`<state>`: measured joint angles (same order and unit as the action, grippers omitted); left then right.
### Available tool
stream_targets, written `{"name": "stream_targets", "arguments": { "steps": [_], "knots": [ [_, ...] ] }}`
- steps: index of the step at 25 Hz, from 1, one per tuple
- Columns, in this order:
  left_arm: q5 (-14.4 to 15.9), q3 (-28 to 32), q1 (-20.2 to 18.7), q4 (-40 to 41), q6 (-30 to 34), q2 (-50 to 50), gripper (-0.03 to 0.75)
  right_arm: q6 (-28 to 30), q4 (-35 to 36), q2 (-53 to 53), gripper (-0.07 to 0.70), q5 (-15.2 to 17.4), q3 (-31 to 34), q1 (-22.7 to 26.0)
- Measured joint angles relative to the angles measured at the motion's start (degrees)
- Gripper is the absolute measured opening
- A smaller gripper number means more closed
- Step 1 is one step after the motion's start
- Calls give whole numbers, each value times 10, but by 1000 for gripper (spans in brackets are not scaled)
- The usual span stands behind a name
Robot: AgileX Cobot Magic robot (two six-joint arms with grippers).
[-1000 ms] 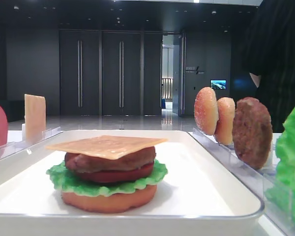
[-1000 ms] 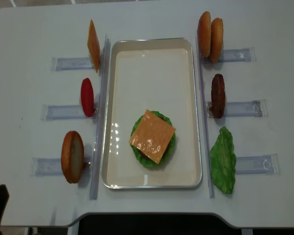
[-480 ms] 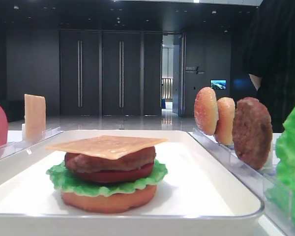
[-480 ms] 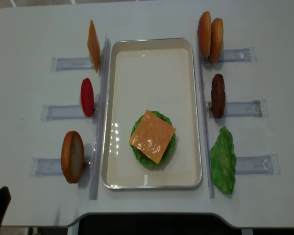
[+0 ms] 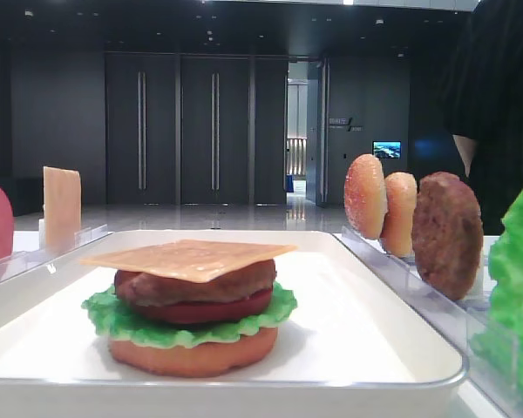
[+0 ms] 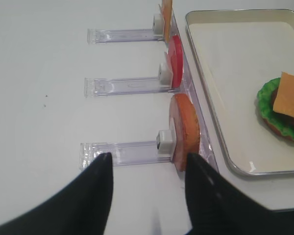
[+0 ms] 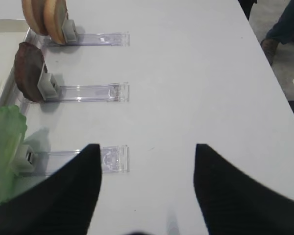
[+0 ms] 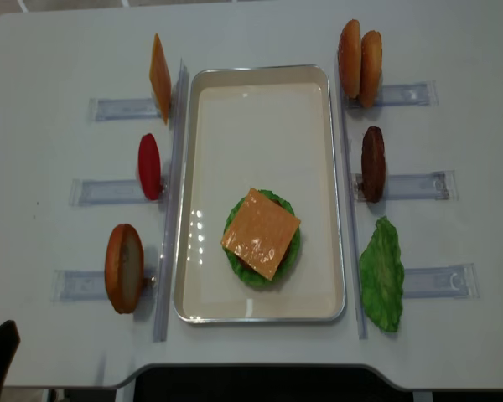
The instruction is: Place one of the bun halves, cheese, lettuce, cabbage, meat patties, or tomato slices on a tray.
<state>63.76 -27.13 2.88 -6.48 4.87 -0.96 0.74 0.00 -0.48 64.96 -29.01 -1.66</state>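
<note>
The white tray (image 8: 260, 70) lies mid-table and holds a stack: bun base, lettuce, tomato and patty, with a cheese slice (image 8: 261, 233) on top. Left of the tray, standing on edge in clear holders, are another cheese slice (image 8: 160, 77), a tomato slice (image 8: 149, 166) and a bun half (image 6: 185, 128). On the right stand two bun halves (image 8: 360, 62), a meat patty (image 7: 28, 71) and a lettuce leaf (image 7: 5, 147). My left gripper (image 6: 147, 159) is open and empty, its right finger just in front of the bun half. My right gripper (image 7: 147, 149) is open over bare table.
Clear acrylic holder rails (image 7: 83, 92) run outward from both long sides of the tray. The table's front edge (image 8: 251, 368) is close behind both grippers. A person in dark clothes (image 5: 497, 104) stands beyond the far right corner.
The dark tip of my left gripper at the front left corner has sunk slightly lower in the overhead view. The person at the back right has shifted. Food and tray are unchanged.
</note>
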Motion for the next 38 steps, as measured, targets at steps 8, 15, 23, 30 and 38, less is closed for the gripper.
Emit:
{"name": "stream_targets", "arguments": {
  "steps": [8, 15, 23, 30, 38],
  "knots": [
    [0, 0, 0, 0, 0, 0, 366, 0, 0, 0, 400, 0, 0, 0],
    [0, 0, 0, 5, 0, 0, 360, 0, 0, 0, 400, 0, 0, 0],
    [0, 0, 0, 14, 0, 0, 288, 0, 0, 0, 400, 0, 0, 0],
    [0, 0, 0, 14, 0, 0, 232, 0, 0, 0, 400, 0, 0, 0],
    [0, 0, -1, 14, 0, 0, 172, 0, 0, 0, 400, 0, 0, 0]
  ]
}}
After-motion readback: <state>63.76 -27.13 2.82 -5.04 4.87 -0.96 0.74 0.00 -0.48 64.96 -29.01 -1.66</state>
